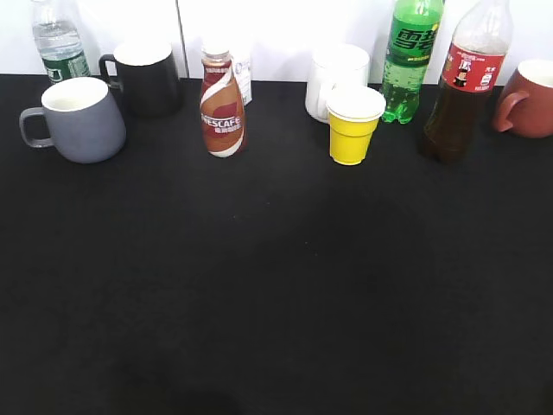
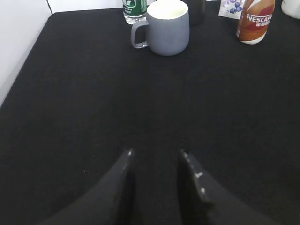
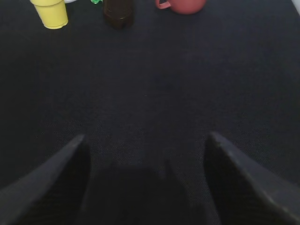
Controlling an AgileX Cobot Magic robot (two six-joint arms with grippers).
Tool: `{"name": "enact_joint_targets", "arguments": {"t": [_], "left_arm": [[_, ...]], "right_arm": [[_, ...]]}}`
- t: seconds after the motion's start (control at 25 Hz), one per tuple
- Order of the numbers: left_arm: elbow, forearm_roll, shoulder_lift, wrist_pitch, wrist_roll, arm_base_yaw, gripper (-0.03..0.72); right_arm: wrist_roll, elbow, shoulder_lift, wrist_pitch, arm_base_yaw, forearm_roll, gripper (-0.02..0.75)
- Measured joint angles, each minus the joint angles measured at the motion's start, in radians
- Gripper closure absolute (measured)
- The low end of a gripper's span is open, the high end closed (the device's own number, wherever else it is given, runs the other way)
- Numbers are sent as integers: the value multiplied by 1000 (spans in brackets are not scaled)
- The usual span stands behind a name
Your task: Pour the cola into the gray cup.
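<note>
Looking across the table from left to right, the gray cup [image 1: 82,118] sat at the far left of the back row, handle pointing left, with a water bottle [image 1: 59,41] just behind it and a black mug [image 1: 144,76] close on its right. Next came the Nescafe bottle [image 1: 223,105], a white cup [image 1: 336,78], a yellow paper cup [image 1: 353,124], the green soda bottle [image 1: 412,54], and then the cola [image 1: 462,85] near the right end, with a reddish-brown mug [image 1: 529,98] beside it.

So the cola and the gray cup were well apart, basically opposite ends of the row. That was the big worry for me: whichever arm carried the bottle would have to travel past a whole line of stuff, and a low swing could easily clip the yellow paper cup or tip the Nescafe bottle.

The left gripper [image 2: 154,161] was well above bare cloth with its fingers a little apart, holding nothing. The right gripper [image 3: 145,154] had its fingers spread wide, also empty, with the cola's base up ahead of it.

Other risks as I saw them: the green soda bottle stood right next to the cola, so a sloppy approach might knock or grab the wrong one. I also couldn't tell if the cola had a cap on. And pouring near that black mug could mean splashing into it.
</note>
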Motion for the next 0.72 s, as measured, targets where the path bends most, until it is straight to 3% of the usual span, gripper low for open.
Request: {"name": "enact_joint_targets", "arguments": {"t": [0.72], "left_arm": [[0, 0, 0, 0, 0, 0, 449]], "right_arm": [[0, 0, 0, 0, 0, 0, 164]]}}
